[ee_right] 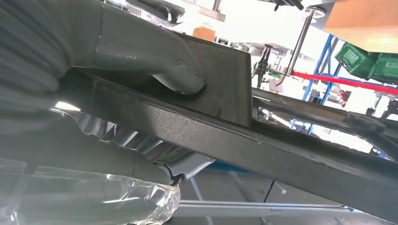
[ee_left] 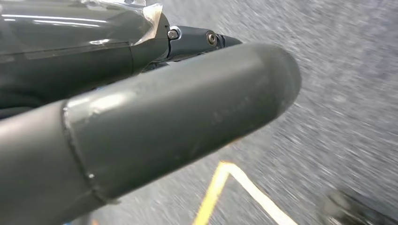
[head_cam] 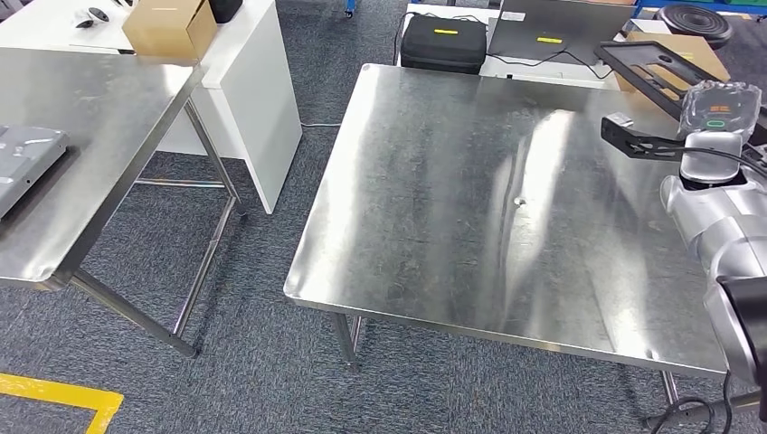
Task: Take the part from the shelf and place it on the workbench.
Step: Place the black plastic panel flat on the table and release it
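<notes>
— Where's your right arm?

— At the right edge of the head view: your silver right arm [head_cam: 724, 244] rises from the lower right corner, wrist uppermost. Your right hand [ee_right: 141, 70] grips the black part [ee_right: 263, 150]; the thick grey thumb [ee_right: 173, 75] presses on its flat upper face, with darker fingers curled beneath.

— And your left?

— In the left wrist view your left hand [ee_left: 141, 117] fills the left of the frame, thumb stretched toward the right. You can't tell how its fingers lie.
</notes>
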`<state>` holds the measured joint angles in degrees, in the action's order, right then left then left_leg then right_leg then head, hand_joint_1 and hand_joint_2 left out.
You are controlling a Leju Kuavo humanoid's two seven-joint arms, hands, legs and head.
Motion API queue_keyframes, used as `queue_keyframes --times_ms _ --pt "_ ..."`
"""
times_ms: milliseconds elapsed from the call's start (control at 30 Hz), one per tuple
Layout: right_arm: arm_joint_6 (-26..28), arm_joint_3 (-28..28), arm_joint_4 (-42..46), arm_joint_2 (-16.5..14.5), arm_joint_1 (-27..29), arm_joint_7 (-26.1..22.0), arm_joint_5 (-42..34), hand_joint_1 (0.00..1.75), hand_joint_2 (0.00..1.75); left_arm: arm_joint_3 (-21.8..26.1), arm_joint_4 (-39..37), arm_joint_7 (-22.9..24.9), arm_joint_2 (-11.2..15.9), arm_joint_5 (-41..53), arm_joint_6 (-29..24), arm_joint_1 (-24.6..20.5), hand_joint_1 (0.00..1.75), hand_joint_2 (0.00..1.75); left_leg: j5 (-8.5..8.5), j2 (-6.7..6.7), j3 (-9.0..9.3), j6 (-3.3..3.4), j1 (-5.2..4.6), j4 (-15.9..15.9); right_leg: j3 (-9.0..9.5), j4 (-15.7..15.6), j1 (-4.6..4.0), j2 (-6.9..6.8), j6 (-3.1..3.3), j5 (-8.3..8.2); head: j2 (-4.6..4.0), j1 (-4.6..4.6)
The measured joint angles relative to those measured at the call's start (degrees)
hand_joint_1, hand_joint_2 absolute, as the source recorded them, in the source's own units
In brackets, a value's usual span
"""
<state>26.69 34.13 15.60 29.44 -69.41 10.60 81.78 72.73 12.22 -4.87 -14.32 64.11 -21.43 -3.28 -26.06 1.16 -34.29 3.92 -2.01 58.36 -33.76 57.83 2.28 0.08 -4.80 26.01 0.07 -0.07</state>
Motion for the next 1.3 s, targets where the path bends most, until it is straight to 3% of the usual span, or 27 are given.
queue_keyframes --times_ms 167,533,800,967,1300 --pt "1.8 0.2 -0.5 0.4 0.0 -0.3 1.0 1.75 1.75 1.9 0.0 -8.8 -0.1 -2.7 0.8 0.0 0.00 0.00 0.00 0.00 -0.01 0.00 -0.01 0.0 0.00 0.0 0.01 0.00 0.00 0.00 0.00 -0.01" --pt "2.9 0.2 -1.0 0.9 0.1 -0.5 1.0 1.75 1.75 3.2 0.0 -10.5 -0.1 -3.3 0.7 0.0 0.00 0.00 -0.01 0.00 0.00 0.00 -0.02 0.0 -0.01 0.0 0.02 0.01 0.00 0.00 0.00 0.00" --pt "12.1 -2.1 -1.1 0.3 1.4 0.2 -0.7 1.75 1.75 3.9 0.0 -13.3 -0.2 -3.2 -4.5 0.1 0.00 0.00 -0.01 0.00 -0.03 0.00 -0.01 0.0 0.00 0.0 0.01 0.00 0.00 0.00 0.00 0.00" --pt "11.3 -4.1 -1.1 -2.0 1.7 0.3 -0.4 1.75 1.75 4.9 0.2 -16.1 -0.1 -5.0 -5.1 0.1 0.00 0.00 -0.01 -0.05 -0.02 -0.01 -0.01 0.0 0.00 0.0 0.01 0.04 0.00 0.00 0.00 0.00" --pt "11.0 -5.9 -1.1 -9.7 1.7 0.5 1.6 1.75 1.75 6.1 0.2 -15.3 0.1 -5.8 -3.3 0.1 0.00 0.00 0.03 -0.03 0.01 -0.02 0.01 0.0 0.01 0.0 0.00 0.03 0.00 0.00 0.00 -0.01"
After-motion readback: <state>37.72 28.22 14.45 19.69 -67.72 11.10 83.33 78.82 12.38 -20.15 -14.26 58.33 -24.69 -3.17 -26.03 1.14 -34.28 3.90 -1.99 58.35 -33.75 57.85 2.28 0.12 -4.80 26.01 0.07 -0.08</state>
